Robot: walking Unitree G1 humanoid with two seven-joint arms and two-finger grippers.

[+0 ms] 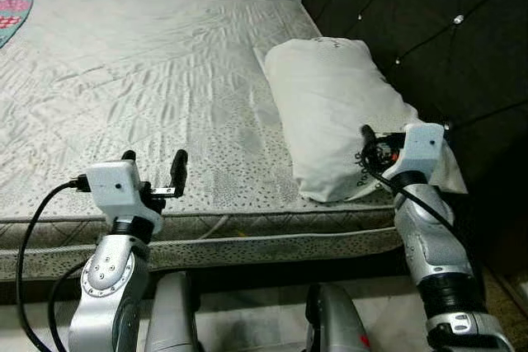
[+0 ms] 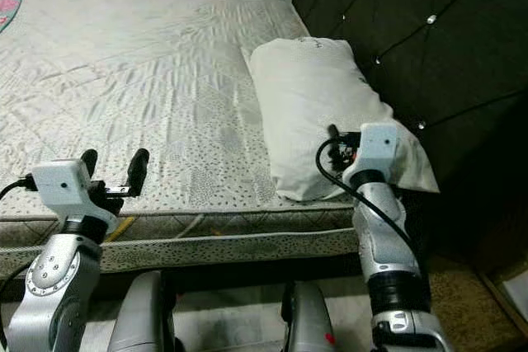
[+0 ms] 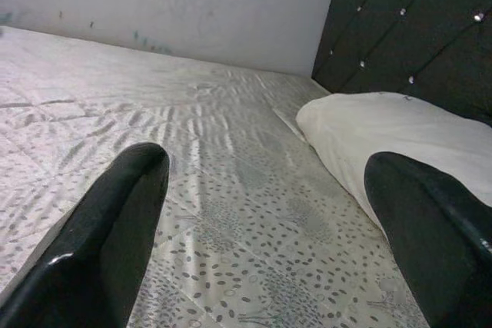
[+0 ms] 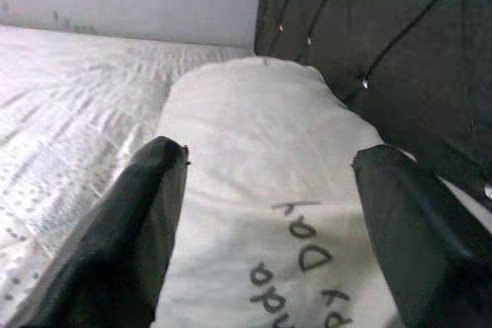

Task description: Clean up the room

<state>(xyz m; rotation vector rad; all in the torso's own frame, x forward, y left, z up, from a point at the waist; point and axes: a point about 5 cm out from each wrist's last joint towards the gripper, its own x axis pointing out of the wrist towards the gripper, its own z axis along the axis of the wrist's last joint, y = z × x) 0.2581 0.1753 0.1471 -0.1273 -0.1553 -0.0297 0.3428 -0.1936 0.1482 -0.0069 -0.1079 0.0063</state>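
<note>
A white pillow [image 1: 338, 113] with dark printed lettering lies on the right side of the grey patterned mattress [image 1: 140, 80], against the headboard. My right gripper [image 4: 270, 151] is open, held just over the pillow's near end, its two fingers standing either side of the lettering. Over the mattress's near edge, to the left of the pillow, my left gripper [image 1: 155, 158] is open with nothing between its fingers [image 3: 115, 220].
A black tufted headboard [image 1: 429, 30] rises along the right of the bed. A colourful cloth [image 1: 12, 6] lies at the mattress's far left corner. A pale wall runs behind the bed. Brown carpet [image 1: 507, 298] shows at the lower right.
</note>
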